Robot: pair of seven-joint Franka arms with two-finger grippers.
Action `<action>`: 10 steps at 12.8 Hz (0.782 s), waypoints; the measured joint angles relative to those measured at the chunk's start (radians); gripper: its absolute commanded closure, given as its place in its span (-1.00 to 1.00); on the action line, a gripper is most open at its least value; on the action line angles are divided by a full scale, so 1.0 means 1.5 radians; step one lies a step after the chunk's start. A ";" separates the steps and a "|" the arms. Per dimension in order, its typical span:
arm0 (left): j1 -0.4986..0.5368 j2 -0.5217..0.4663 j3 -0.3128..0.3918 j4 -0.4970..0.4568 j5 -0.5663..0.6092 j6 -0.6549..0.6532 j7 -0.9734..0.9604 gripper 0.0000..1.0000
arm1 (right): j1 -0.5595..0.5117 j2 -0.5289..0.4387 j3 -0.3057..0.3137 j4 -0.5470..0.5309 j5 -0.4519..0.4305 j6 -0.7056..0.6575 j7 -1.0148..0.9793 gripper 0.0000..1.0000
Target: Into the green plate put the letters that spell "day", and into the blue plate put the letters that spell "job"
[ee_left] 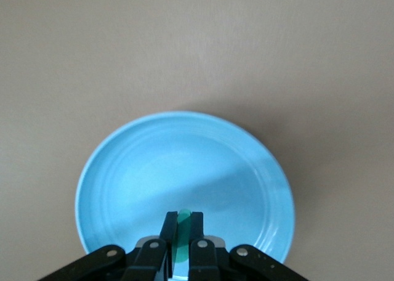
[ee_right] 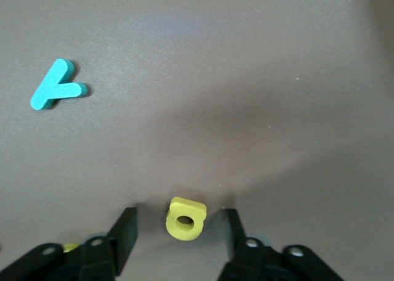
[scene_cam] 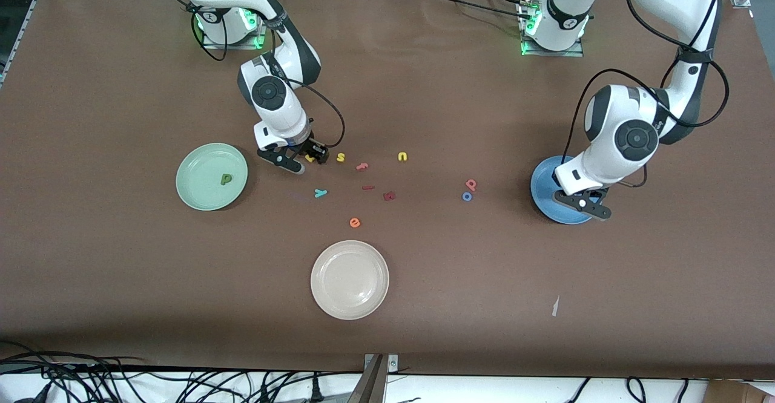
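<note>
My right gripper point(scene_cam: 310, 160) is down at the table, its fingers open on either side of the yellow "a" point(ee_right: 184, 218), with a gap on each side. The light blue "y" point(ee_right: 56, 85) lies apart from it, nearer the front camera point(scene_cam: 320, 193). The dark green "d" point(scene_cam: 226, 179) lies in the green plate point(scene_cam: 194, 179). My left gripper point(ee_left: 182, 219) hangs over the blue plate point(ee_left: 123, 170), shut on the teal "j" point(ee_left: 182, 232). The pinkish-red "b" point(scene_cam: 471, 184) and the blue "o" point(scene_cam: 466, 196) lie on the table beside the blue plate point(scene_cam: 545, 182).
A yellow "s" point(scene_cam: 341, 157), a pink "f" point(scene_cam: 362, 166), a yellow "u" point(scene_cam: 402, 157), two dark red pieces point(scene_cam: 389, 195) and an orange "e" point(scene_cam: 355, 222) lie mid-table. A cream plate point(scene_cam: 349, 279) sits nearer the front camera.
</note>
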 measured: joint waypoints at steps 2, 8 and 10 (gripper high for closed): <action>0.007 -0.002 -0.002 -0.036 0.000 0.049 0.014 1.00 | 0.000 0.001 -0.001 -0.001 -0.001 0.000 0.000 0.70; 0.006 -0.015 -0.008 -0.039 0.000 0.053 0.056 -0.10 | 0.003 -0.026 -0.071 0.038 -0.002 -0.110 -0.115 0.70; 0.006 -0.015 -0.010 -0.038 0.000 0.053 0.064 -0.08 | 0.003 -0.057 -0.126 0.065 -0.002 -0.206 -0.228 0.69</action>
